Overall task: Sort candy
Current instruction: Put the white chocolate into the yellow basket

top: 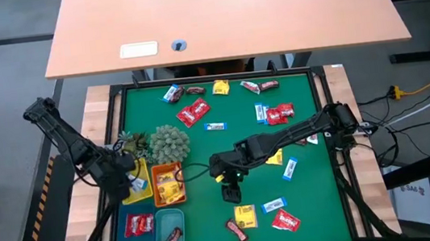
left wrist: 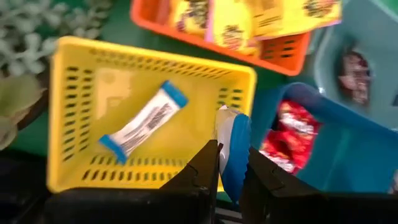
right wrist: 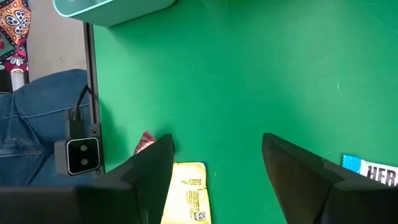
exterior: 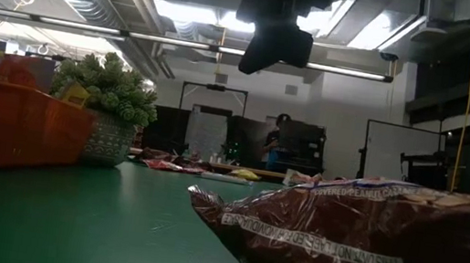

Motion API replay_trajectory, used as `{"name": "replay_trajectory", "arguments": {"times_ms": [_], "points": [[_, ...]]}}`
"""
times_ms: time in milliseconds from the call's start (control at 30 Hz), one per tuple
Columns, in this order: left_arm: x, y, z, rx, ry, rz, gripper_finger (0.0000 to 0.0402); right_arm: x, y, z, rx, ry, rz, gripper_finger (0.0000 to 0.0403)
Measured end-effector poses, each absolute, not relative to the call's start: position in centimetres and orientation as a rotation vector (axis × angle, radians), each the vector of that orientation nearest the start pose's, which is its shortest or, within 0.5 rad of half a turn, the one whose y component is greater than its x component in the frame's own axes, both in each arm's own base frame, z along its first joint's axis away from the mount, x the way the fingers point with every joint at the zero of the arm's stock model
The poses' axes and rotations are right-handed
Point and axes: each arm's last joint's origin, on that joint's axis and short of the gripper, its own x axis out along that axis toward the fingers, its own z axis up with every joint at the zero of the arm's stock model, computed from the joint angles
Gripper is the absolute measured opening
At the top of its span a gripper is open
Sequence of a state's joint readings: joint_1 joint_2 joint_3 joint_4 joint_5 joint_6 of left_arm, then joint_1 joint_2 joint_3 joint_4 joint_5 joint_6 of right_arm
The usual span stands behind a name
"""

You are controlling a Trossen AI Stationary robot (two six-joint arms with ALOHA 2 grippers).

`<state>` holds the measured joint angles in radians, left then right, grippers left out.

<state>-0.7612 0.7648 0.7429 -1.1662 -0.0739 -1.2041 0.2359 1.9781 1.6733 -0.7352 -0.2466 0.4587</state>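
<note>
A dark brown candy bar (exterior: 366, 247) lay nearest the low camera. The left gripper (left wrist: 231, 163) clenched a blue-white candy (left wrist: 234, 152) above the yellow tray (left wrist: 74, 112). The right gripper (right wrist: 217, 165) hovered with jaws released above a yellow square packet (right wrist: 188, 198).

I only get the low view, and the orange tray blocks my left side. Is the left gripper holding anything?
Observer: Yes. The left gripper is shut on a blue-white candy, above the yellow tray.
Operator: Anything lying in that tray?
Observer: One other blue-white sweet, lying flat in it.
Operator: And the right gripper overhead?
Observer: The right gripper is open and empty, above the green mat, with a yellow packet just below it.
</note>
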Motion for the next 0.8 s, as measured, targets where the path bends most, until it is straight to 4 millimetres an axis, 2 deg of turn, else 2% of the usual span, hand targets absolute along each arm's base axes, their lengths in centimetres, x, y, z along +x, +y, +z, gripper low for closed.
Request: {"name": "replay_trajectory", "arguments": {"times_ms": [400,633,800], "points": [[8.25,-7.50,25.11,-0.573,1.245,0.165,0.0041,41.14,10.61,24.69,0.374,1.124,0.208,0.0243],[8.05,-7.31,25.00,-0.567,1.263,0.196,0.0094,41.18,10.52,24.69,0.326,1.111,0.200,0.0243],[8.05,-7.30,25.00,-0.566,1.263,0.197,0.0126,40.91,10.37,24.51,0.155,1.118,0.260,0.0243]]}}
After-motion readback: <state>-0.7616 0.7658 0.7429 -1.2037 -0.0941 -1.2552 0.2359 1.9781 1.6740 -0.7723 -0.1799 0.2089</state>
